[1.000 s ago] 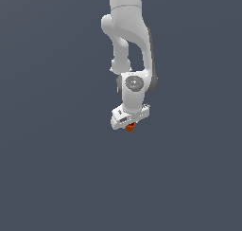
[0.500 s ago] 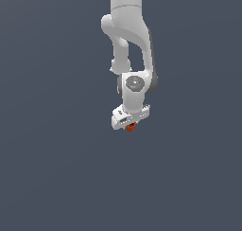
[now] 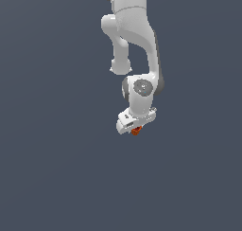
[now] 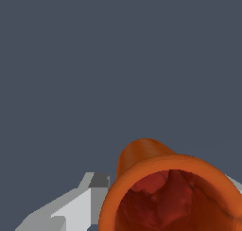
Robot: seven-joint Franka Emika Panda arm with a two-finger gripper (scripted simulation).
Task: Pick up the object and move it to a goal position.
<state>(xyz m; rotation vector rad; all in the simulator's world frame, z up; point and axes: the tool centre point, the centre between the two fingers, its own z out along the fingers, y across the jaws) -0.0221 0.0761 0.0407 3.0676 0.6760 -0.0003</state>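
Observation:
The object (image 3: 136, 130) is a tiny orange-red cup, peeking out just under the white hand of the arm in the exterior view. In the wrist view the object (image 4: 142, 159) fills the near part of the picture, its dark red hollow facing the camera. My gripper (image 3: 135, 128) is shut on it, with one grey-white finger (image 4: 75, 208) showing beside the cup and the other almost wholly hidden behind its rim. The cup hangs in the gripper with nothing seen beneath it.
Only a plain dark grey-blue background surrounds the arm (image 3: 134, 40) in both views. No goal marker, table edge or other object shows.

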